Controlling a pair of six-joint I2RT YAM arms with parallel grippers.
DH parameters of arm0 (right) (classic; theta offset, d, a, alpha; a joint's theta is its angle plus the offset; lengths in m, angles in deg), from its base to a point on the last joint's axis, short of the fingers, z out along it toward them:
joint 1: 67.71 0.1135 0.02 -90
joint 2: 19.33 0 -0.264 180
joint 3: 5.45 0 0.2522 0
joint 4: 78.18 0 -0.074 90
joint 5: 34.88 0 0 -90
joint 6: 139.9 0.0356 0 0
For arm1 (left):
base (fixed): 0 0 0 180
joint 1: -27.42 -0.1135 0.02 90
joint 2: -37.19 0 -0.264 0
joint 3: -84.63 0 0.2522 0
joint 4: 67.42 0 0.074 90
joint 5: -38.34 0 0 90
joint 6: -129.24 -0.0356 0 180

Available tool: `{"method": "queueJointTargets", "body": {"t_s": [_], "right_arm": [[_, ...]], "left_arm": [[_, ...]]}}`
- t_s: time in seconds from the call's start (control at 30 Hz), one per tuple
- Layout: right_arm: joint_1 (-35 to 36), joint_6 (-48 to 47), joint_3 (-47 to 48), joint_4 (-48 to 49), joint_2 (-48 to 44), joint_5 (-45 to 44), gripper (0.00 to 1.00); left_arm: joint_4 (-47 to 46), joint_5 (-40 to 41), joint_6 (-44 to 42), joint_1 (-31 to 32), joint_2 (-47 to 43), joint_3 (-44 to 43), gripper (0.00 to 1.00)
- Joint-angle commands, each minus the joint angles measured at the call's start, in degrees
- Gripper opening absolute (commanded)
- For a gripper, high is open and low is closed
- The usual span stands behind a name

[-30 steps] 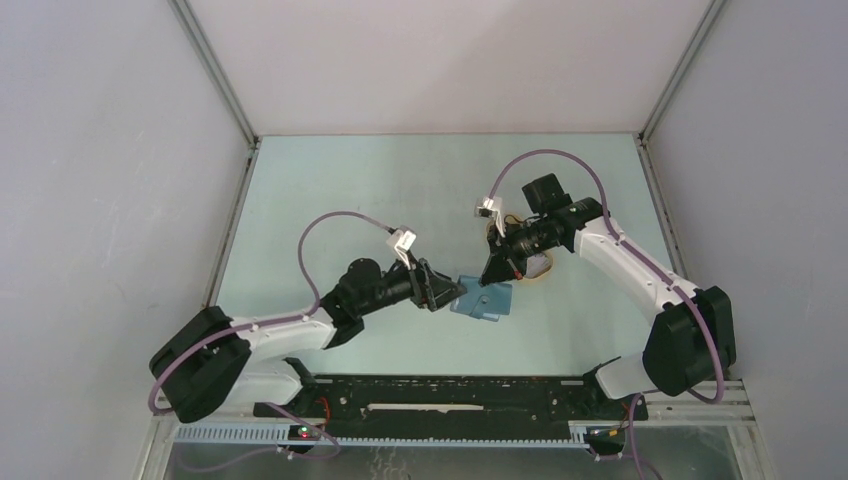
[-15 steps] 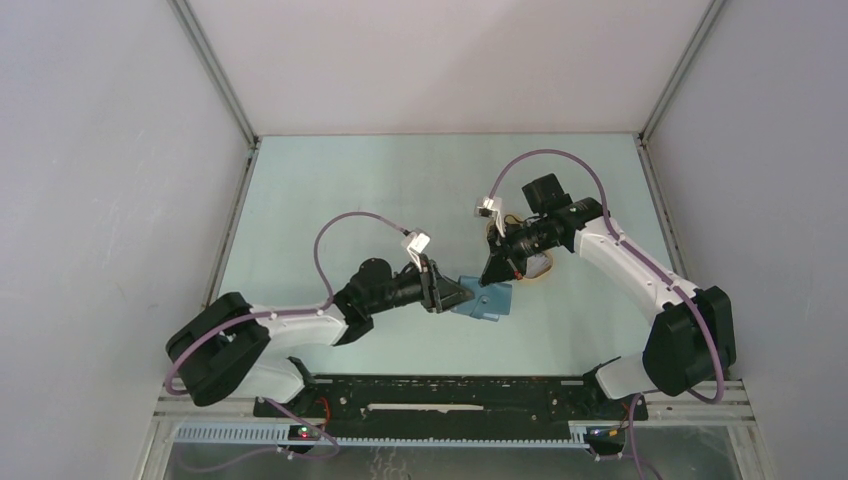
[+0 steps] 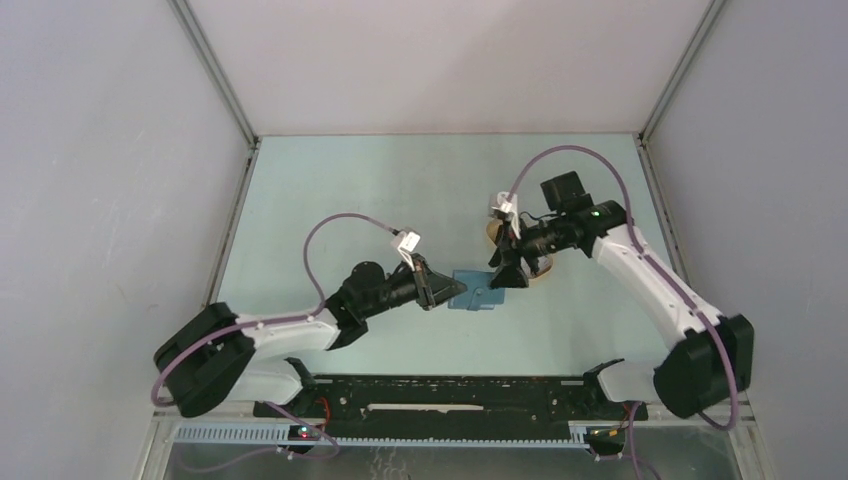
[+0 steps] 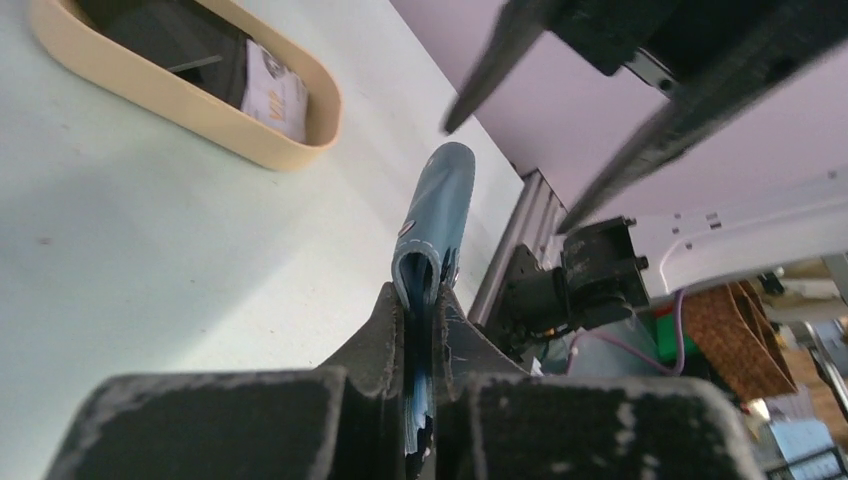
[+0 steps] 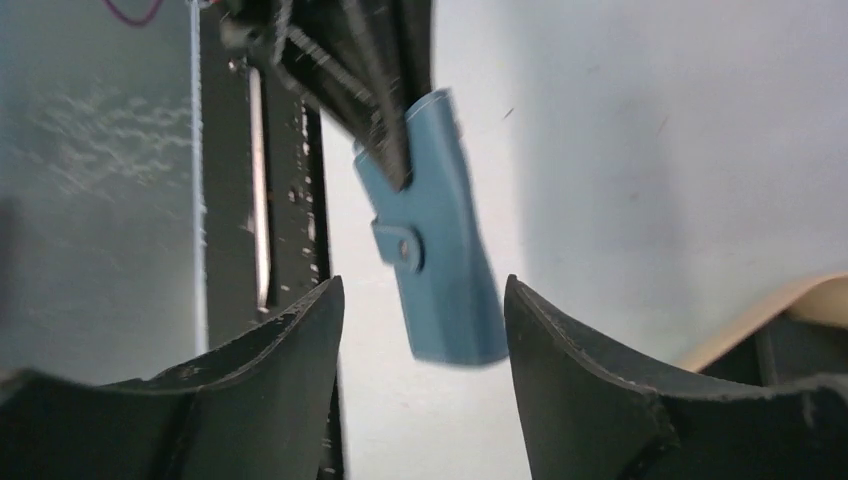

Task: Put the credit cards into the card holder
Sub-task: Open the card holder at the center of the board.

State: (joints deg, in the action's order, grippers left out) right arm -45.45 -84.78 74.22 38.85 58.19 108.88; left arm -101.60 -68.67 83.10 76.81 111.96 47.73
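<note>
The card holder (image 3: 483,296) is a folded teal-blue wallet, low over the table at the middle. My left gripper (image 3: 447,291) is shut on its left edge; in the left wrist view the folded wallet (image 4: 441,205) sticks out from between the fingers (image 4: 385,325). My right gripper (image 3: 506,277) hangs open just above the wallet's right end and holds nothing. The right wrist view shows the wallet (image 5: 445,265) with its snap tab (image 5: 399,246) between and beyond the spread right gripper (image 5: 422,290). Credit cards lie in the tray: a dark one (image 4: 165,45) and a whitish one (image 4: 275,95).
A beige oval tray (image 3: 541,271) stands right of the wallet, partly behind the right gripper; its rim (image 4: 290,152) shows in the left wrist view. The black rail (image 3: 450,392) with the arm bases runs along the near edge. Grey walls close the sides.
The left gripper closed on the wallet's left edge. The right gripper let go of the wallet, opened and stayed nearly in place. The wallet shifted slightly to the left.
</note>
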Motion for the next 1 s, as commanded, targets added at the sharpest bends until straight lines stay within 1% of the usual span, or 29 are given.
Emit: {"method": "queueJointTargets", "body": {"t_s": [0.0, 0.03, 0.1, 0.13, 0.2, 0.27, 0.33, 0.37, 0.43, 0.57, 0.83, 0.97], "right_arm": [[0.83, -27.07, 2.59, -11.42, -8.91, 5.76, 0.71], [1.99, -35.02, 1.74, -12.99, -9.97, 5.65, 0.73], [4.49, -39.65, -0.05, -12.70, -11.08, 4.88, 0.74], [5.63, -39.05, -0.59, -11.11, -10.88, 4.58, 0.73], [7.62, -34.99, -1.73, -6.16, -9.89, 3.84, 0.69], [9.33, -31.14, -2.45, -1.64, -9.23, 0.74, 0.64], [10.10, -25.20, -2.78, 3.22, -8.82, -2.42, 0.57], [10.16, -23.65, -2.98, 4.93, -8.72, -3.44, 0.56], [10.25, -20.71, -3.99, 8.05, -8.93, -5.63, 0.55], [10.79, -19.39, -6.40, 10.97, -8.64, -7.92, 0.55], [14.24, -18.66, -7.74, 13.29, -5.49, -11.82, 0.56], [14.75, -18.43, -8.47, 14.42, -5.36, -13.42, 0.56]], "left_arm": [[6.70, 9.39, -3.40, 0.18, -8.24, 1.51, 0.00], [8.70, 11.03, -3.94, 0.18, -9.80, 1.78, 0.00], [10.51, 13.77, -4.84, 0.27, -12.64, 2.25, 0.00], [11.52, 14.95, -5.60, 0.48, -13.81, 2.11, 0.00], [15.09, 16.75, -7.74, 1.60, -15.49, 1.05, 0.00], [18.42, 20.25, -9.75, 2.97, -16.43, -0.52, 0.00], [20.56, 21.84, -10.69, 4.00, -16.82, -2.19, 0.00], [21.32, 22.33, -11.01, 4.35, -16.84, -2.78, 0.00], [22.21, 23.32, -11.35, 5.03, -16.78, -3.77, 0.00], [22.55, 23.27, -11.66, 6.00, -15.82, -5.32, 0.00], [21.61, 21.95, -10.82, 7.07, -13.86, -6.92, 0.00], [21.26, 21.51, -10.26, 7.38, -14.07, -6.85, 0.00]]}}
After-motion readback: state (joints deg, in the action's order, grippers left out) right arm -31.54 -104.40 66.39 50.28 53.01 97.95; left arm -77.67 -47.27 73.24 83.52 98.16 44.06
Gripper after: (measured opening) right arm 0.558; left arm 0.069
